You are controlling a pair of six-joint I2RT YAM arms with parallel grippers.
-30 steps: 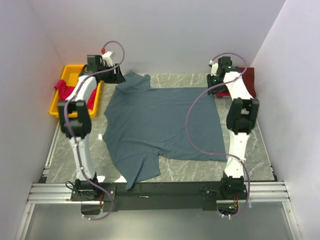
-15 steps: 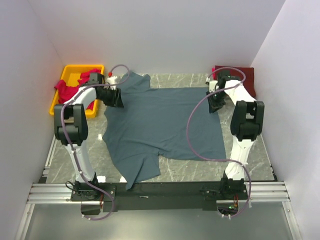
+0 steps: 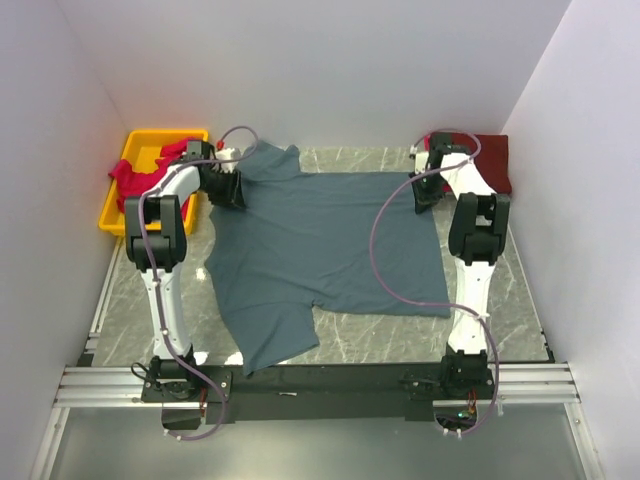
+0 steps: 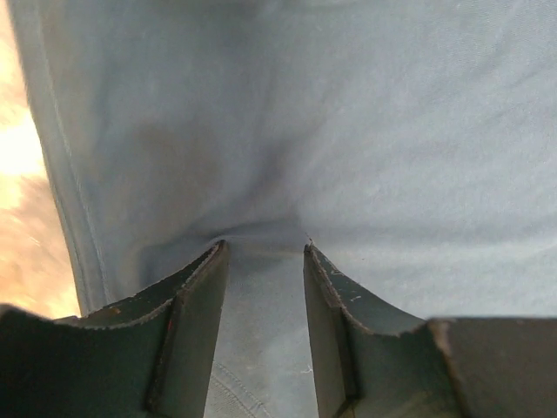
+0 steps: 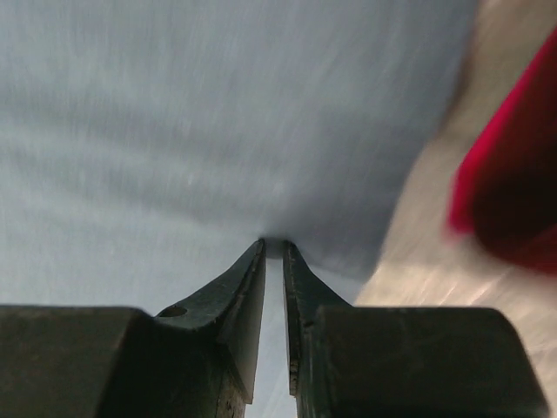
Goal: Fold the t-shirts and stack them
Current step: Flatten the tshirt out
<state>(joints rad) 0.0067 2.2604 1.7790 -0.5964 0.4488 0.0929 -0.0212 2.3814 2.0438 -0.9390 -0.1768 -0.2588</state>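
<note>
left fingers: standing apart, straddling a small raised pucker of the slate blue-grey soft cloth t-shirt, not yet clamping it
left gripper: pressing its tips down on the cloth just inside a stitched edge, at the shirt's far-left part beside the far sleeve
right fingers: sitting almost together with only a thin slit showing, pinching the shirt's edge at the tips
right gripper: holding the shirt's far-right corner
slate blue-grey t-shirt: lying spread mostly flat mid-table, one sleeve pointing far-left, the other near-left and rumpled
grey marbled table top: showing around the shirt
dark maroon cloth t-shirt: lying at the far-right corner just beyond the right gripper, blurring red in the right wrist view
yellow plastic rectangular bin: sitting far-left, near the left gripper
bright pinkish-red cloth t-shirt: lying crumpled in the bin, hanging over its left rim
</note>
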